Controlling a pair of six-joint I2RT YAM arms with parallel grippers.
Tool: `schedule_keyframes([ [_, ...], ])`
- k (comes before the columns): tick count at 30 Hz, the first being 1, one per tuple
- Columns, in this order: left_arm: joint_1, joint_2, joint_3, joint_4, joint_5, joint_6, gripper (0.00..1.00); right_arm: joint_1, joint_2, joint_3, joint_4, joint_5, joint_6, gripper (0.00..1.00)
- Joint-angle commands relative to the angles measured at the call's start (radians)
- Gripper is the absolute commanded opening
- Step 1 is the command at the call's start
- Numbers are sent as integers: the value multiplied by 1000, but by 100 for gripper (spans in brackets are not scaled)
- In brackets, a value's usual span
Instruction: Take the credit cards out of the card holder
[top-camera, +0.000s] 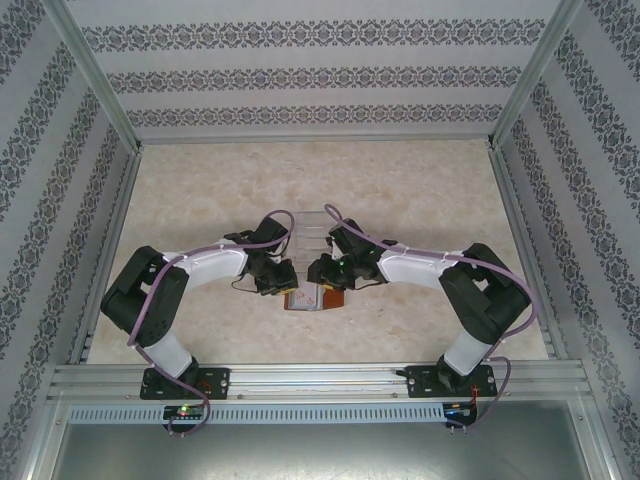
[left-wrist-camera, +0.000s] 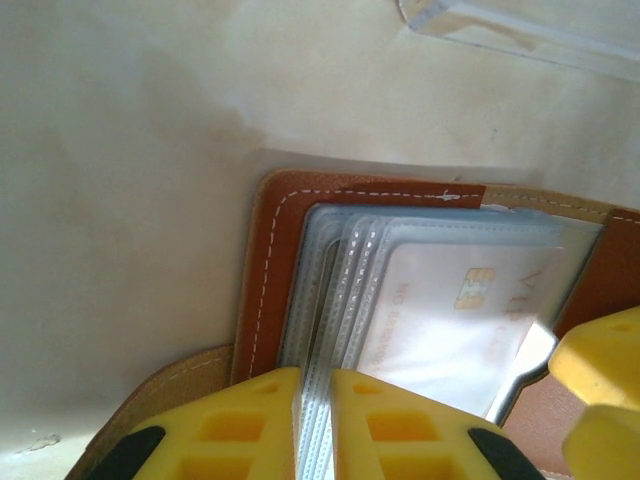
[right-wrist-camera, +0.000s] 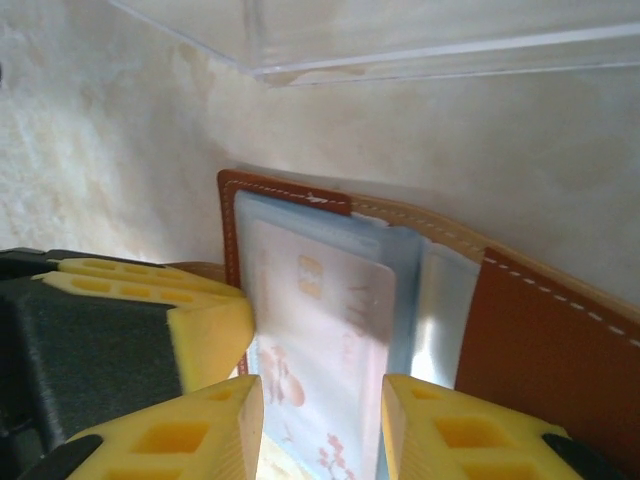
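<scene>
The credit cards are sitting in clear sleeves inside the open brown card holder. It is lying on the table between the two arms, just on the near side of the clear tray. The left gripper is pinching the sleeve stack, its jaws almost closed. The right gripper is standing part open with its fingers above the top card and nothing between them. Done well, the right one is likely needing a firm hold on the card alone, not its sleeve. It is then pulling straight along the sleeve's opening, with the left one pinning the holder flat.
</scene>
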Motion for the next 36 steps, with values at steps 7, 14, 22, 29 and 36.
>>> schedule_keyframes([
  [7, -17, 22, 17, -43, -23, 17, 15, 17, 33, 16, 39, -31, 16, 35],
  [14, -17, 25, 18, -42, -21, 17, 15, 18, 51, 11, 28, -15, 15, 35],
  [22, -17, 32, 23, -41, -19, 17, 15, 22, 59, 14, 75, -55, 23, 34],
  [29, -17, 38, 28, -41, -18, 16, 15, 23, 83, 23, 92, -91, 28, 33],
  [36, -18, 42, 36, -49, -17, 20, 16, 24, 84, 40, 0, -28, 2, 36],
])
